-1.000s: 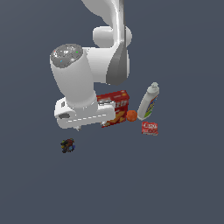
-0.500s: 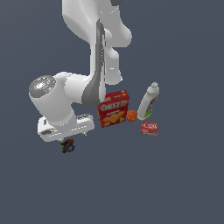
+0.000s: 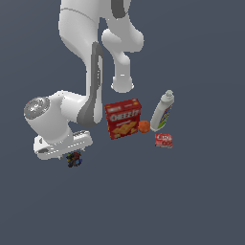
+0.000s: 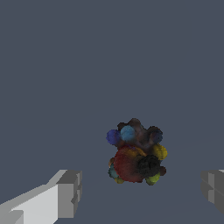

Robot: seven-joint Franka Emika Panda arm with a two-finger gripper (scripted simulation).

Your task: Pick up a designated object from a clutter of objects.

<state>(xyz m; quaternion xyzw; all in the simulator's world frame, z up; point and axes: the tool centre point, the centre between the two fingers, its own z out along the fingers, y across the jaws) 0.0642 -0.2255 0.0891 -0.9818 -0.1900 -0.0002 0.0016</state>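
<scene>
Exterior view: the arm's hand hangs low at the exterior view's left, directly over the dark lumpy object (image 3: 73, 160), which lies on the counter (image 3: 191, 201) well apart from the Cheez-It box (image 3: 123, 118), orange ball (image 3: 144, 126), white bottle (image 3: 162, 111) and red packet (image 3: 163, 140); the jaws are hidden here. Wrist view: the gripper (image 4: 142, 192) stands wide open, fingers (image 4: 69, 193) flanking the object (image 4: 134, 152) without touching; blue, red, black and yellow lumps show.

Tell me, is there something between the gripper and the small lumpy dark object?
Nothing visible. In the wrist view the lumpy dark object lies between the open fingers with bare floor around it. The cracker box stands apart, toward the exterior view's right.
</scene>
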